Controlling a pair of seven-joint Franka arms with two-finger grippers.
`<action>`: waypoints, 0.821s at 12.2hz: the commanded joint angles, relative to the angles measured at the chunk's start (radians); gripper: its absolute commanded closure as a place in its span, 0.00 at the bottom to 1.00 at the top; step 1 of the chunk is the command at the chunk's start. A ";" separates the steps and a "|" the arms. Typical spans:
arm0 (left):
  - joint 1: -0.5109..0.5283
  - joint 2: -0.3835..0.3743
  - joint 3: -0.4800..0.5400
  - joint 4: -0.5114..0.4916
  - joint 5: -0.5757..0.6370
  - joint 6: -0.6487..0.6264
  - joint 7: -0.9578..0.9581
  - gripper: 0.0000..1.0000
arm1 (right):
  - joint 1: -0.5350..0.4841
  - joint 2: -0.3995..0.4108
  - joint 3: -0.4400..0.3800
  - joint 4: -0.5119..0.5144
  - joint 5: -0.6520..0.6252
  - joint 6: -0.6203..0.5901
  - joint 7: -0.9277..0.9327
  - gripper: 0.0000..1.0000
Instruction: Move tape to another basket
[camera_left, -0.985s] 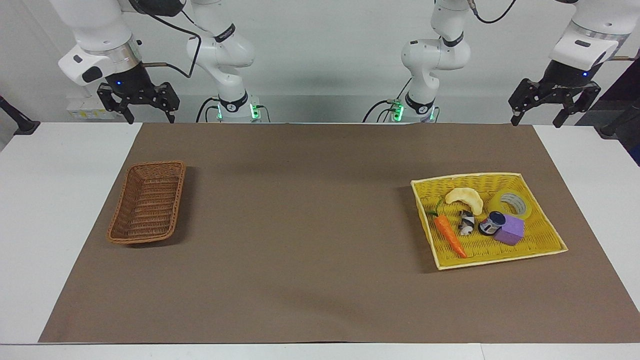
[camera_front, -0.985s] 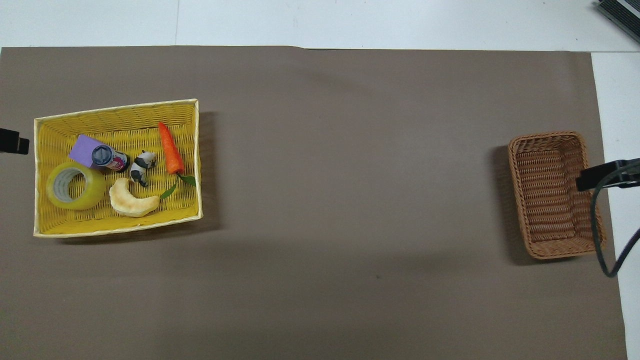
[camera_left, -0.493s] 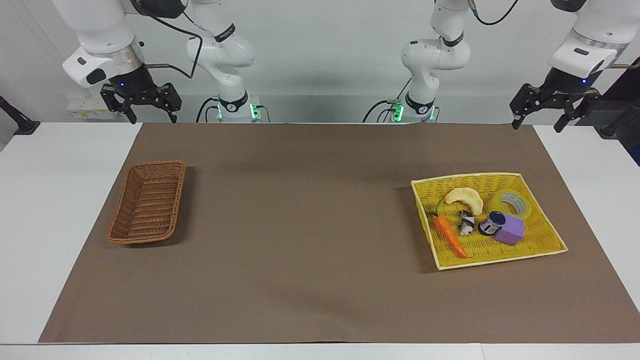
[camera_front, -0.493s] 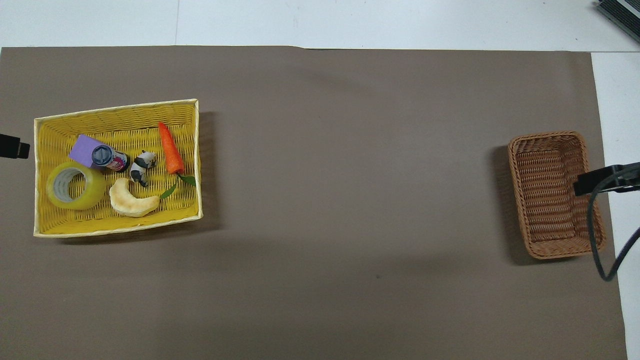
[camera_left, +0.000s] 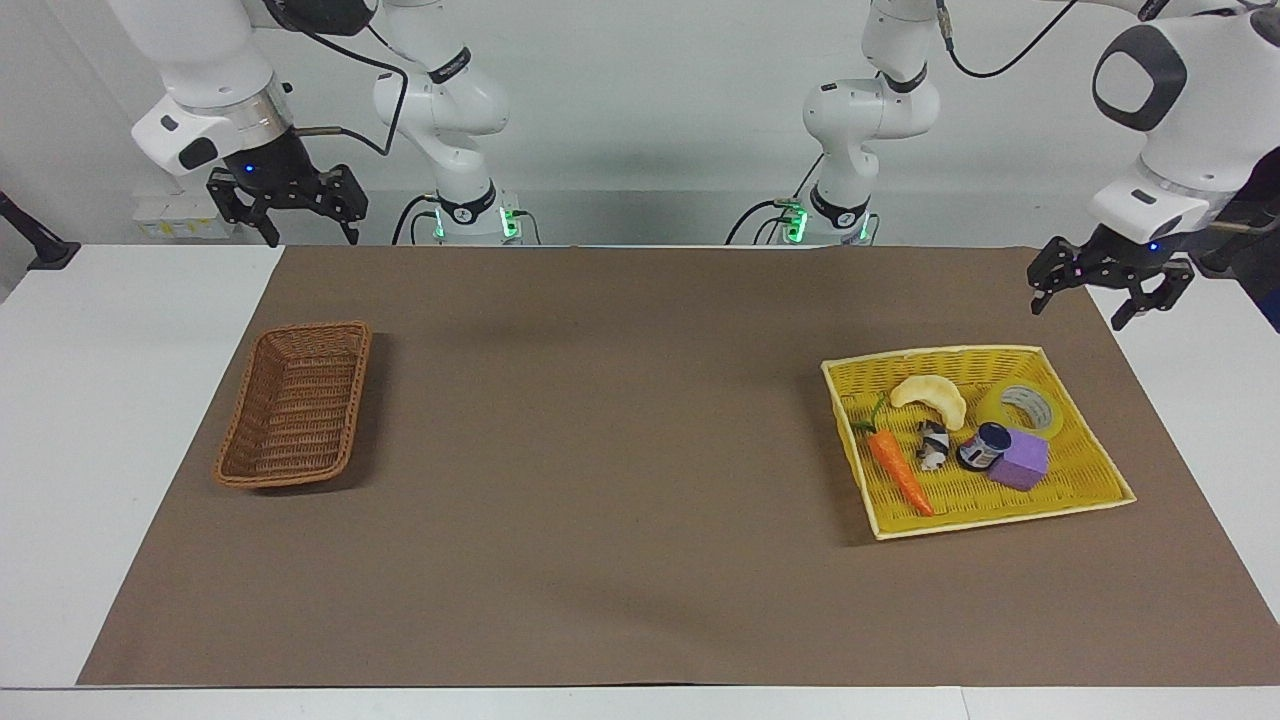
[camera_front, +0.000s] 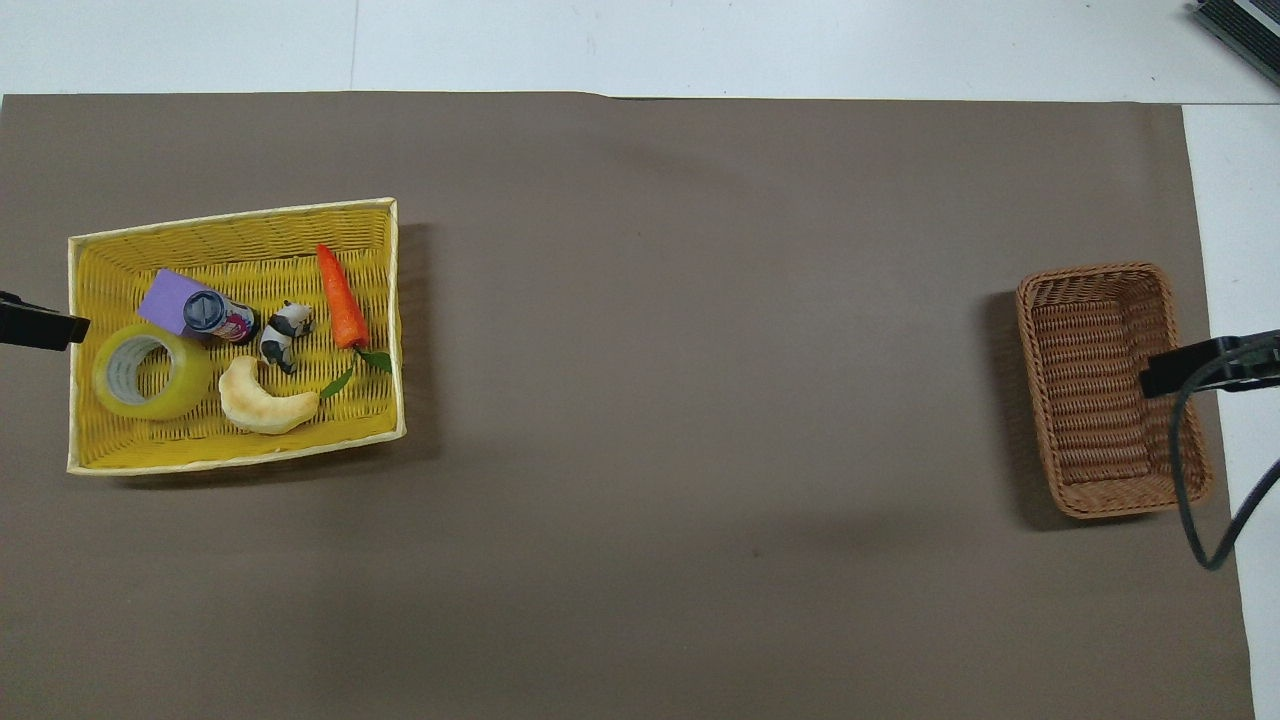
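left gripper (camera_left: 1108, 290) lower than a second ago, over desk at 1 o'clock of tape (camera_left: 1022, 408), fingers spread, empty | tape in yellow tray (camera_left: 1000, 518) | basket (camera_left: 296, 403) empty | right gripper (camera_left: 287, 203) waits, fingers spread | approach underway

Yellow tape (camera_left: 1021, 408) flat in yellow tray (camera_left: 1098, 462); brown wicker basket (camera_left: 293, 404) empty.

A: Where was the tape (camera_front: 150, 371)?
B: In yellow tray (camera_front: 235, 222) w/ carrot (camera_front: 341, 299), purple block (camera_front: 166, 297), toward left arm's end.
A: Wicker basket (camera_front: 1108, 385)?
B: Right arm's end, well apart. Right gripper (camera_front: 1182, 368) tip over its rim.
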 joint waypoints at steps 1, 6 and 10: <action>0.069 -0.022 -0.003 -0.130 -0.031 0.099 0.192 0.00 | -0.009 -0.029 0.008 -0.036 0.023 0.022 0.023 0.00; 0.163 0.134 -0.003 -0.167 -0.086 0.265 0.431 0.00 | -0.009 -0.030 0.008 -0.045 0.024 0.022 0.023 0.00; 0.186 0.233 -0.003 -0.171 -0.090 0.340 0.515 0.00 | -0.009 -0.030 0.008 -0.045 0.024 0.022 0.023 0.00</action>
